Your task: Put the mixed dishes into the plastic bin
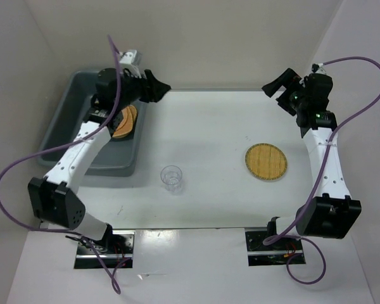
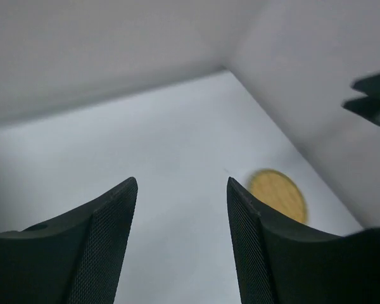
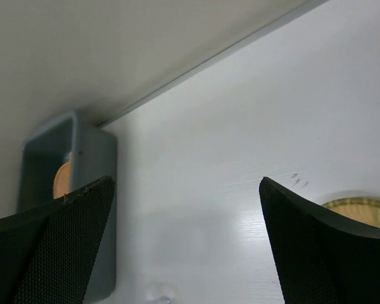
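From above, the large rectangular grey plastic bin (image 1: 58, 130) sits at the left side of the white worktop (image 1: 209, 126). Orange woven dishes (image 1: 125, 120) lie inside it, partly covered by the left arm (image 1: 82, 152), so I cannot tell how many. A small clear plastic cup (image 1: 171, 177) stands upright on the worktop just outside the bin's near right corner. A round woven bamboo-look tray (image 1: 266, 162) lies flat, well apart to the right. The left tool (image 1: 157, 87) hangs over the bin's far right corner. The right tool (image 1: 278, 87) hovers near the far right edge. Plain white walls (image 1: 240, 38) enclose the worktop.

The left wrist view shows the left tool (image 2: 181, 183) with its jaws parted and nothing between them. Beyond them are bare worktop and the blurred round tray (image 2: 277, 193).

The right wrist view shows the right tool (image 3: 185, 183) spread wide and holding nothing. The bin (image 3: 95, 190) stands against the far wall with an orange dish (image 3: 62, 180) showing inside. The round tray's rim (image 3: 361, 209) peeks in at lower right.
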{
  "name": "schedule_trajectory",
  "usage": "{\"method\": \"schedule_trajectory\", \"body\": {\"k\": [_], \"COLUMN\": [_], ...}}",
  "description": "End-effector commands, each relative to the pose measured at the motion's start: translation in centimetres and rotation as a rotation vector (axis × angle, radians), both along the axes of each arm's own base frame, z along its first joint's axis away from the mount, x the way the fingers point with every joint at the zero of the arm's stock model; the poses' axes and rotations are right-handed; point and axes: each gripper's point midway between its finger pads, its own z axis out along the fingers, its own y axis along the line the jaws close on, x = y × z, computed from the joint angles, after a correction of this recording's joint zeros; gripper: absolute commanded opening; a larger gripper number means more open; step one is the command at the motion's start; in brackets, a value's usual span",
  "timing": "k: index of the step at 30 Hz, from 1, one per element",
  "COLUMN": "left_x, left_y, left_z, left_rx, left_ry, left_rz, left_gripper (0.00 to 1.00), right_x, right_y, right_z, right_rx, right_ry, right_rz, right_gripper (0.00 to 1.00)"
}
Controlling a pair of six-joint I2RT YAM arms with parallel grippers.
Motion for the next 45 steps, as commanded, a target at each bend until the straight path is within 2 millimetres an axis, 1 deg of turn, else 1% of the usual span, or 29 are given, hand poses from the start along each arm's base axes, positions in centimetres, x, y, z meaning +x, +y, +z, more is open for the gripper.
{"method": "schedule_trajectory", "body": {"k": [1,2,3,4,6,7,9,10,11,15,16,18,19,20,21,23,24,25,27,28,29,30,33,36,37,38,43,44,45], "left_x": [-2.3,-2.5,-2.8,-3.1,-3.7,-3.9,-4.6,-4.6,-5.5,-6.7,-6.7,-7.4,-7.0,-7.4,-7.6,-7.2,-6.9,-7.1,-5.8,-6.0,-5.4,-5.4,-4.8,-4.9,-5.2,-5.4,-5.5,-5.4,-5.9], "left_y": [-7.5,-8.4,-9.3,-11.0,-12.8,-14.4,-16.3,-17.3,-18.8,-22.5,-23.2,-24.8,-25.0,-25.8,-26.4,-27.4,-27.6,-28.1,-28.6,-29.2,-29.4,-30.1,-30.7,-32.2,-32.7,-33.4,-33.7,-33.8,-34.2], "left_z": [-7.9,-9.0,-9.9,-11.9,-13.0,-15.0,-15.7,-17.4,-18.0,-20.9,-22.4,-22.8,-24.1,-24.6,-25.1,-26.4,-26.8,-28.0,-28.0,-28.8,-29.0,-28.8,-30.1,-31.3,-32.3,-32.0,-34.4,-34.2,-34.2], "left_rx": [-0.212,-0.217,-0.221,-0.22,-0.227,-0.222,-0.229,-0.229,-0.22,-0.207,-0.211,-0.213,-0.211,-0.213,-0.214,-0.223,-0.229,-0.222,-0.23,-0.229,-0.233,-0.242,-0.24,-0.259,-0.263,-0.268,-0.274,-0.282,-0.278], "left_ry": [0.346,0.387,0.417,0.465,0.51,0.565,0.61,0.647,0.664,0.752,0.788,0.807,0.819,0.842,0.858,0.884,0.891,0.909,0.888,0.906,0.904,0.907,0.92,0.954,0.984,0.982,1.037,1.037,1.039], "left_rz": [-0.338,-0.367,-0.4,-0.442,-0.511,-0.538,-0.602,-0.623,-0.664,-0.745,-0.745,-0.775,-0.772,-0.779,-0.771,-0.77,-0.768,-0.771,-0.736,-0.728,-0.703,-0.698,-0.64,-0.633,-0.629,-0.639,-0.591,-0.591,-0.599], "left_gripper": [0.66,0.66,0.66,0.66,0.66,0.66,0.66,0.66,0.66,0.65,0.65,0.65,0.65,0.65,0.65,0.63,0.63,0.63,0.63,0.63,0.63,0.63,0.63,0.63,0.63,0.62,0.62,0.62,0.61], "right_x": [0.6,0.7,1.1,1.3,1.7,1.9,2.1,2.1,2.1,2.2,1.9,1.8,1.8,1.7,1.7,1.6,1.6,1.6,1.6,1.5,1.5,1.5,1.3,1.1,1.2,1.0,0.7,0.7,0.6], "right_y": [-3.5,-3.9,-4.3,-4.9,-5.4,-6.0,-6.4,-6.4,-7.0,-7.0,-7.0,-6.9,-6.9,-6.9,-6.9,-6.9,-6.7,-6.5,-6.3,-6.3,-6.1,-6.1,-5.7,-5.4,-5.2,-5.2,-4.9,-4.9,-4.8], "right_z": [0.6,0.3,-1.2,-1.0,-2.0,-3.2,-3.8,-4.3,-4.4,-4.6,-4.6,-4.5,-4.5,-4.9,-4.3,-4.8,-4.2,-4.2,-3.6,-4.1,-3.4,-3.4,-3.2,-3.4,-3.5,-3.1,-4.2,-3.6,-4.0], "right_rx": [-0.105,-0.112,-0.128,-0.128,-0.131,-0.129,-0.127,-0.126,-0.129,-0.129,-0.129,-0.13,-0.13,-0.129,-0.13,-0.13,-0.125,-0.113,-0.111,-0.11,-0.099,-0.099,-0.091,-0.078,-0.074,-0.075,-0.061,-0.062,-0.058], "right_ry": [0.03,0.048,0.104,0.11,0.145,0.179,0.194,0.212,0.213,0.212,0.213,0.204,0.204,0.215,0.195,0.206,0.187,0.186,0.167,0.177,0.156,0.156,0.145,0.143,0.139,0.128,0.15,0.13,0.138], "right_rz": [-0.182,-0.203,-0.21,-0.223,-0.221,-0.23,-0.239,-0.237,-0.255,-0.255,-0.255,-0.255,-0.255,-0.255,-0.256,-0.255,-0.246,-0.241,-0.234,-0.233,-0.23,-0.23,-0.209,-0.201,-0.192,-0.192,-0.186,-0.187,-0.178], "right_gripper": [1.0,1.0,1.0,1.0,1.0,1.0,1.0,1.0,1.0,1.0,1.0,1.0,1.0,1.0,1.0,1.0,1.0,1.0,1.0,1.0,1.0,1.0,1.0,1.0,1.0,1.0,1.0,1.0,1.0]}}
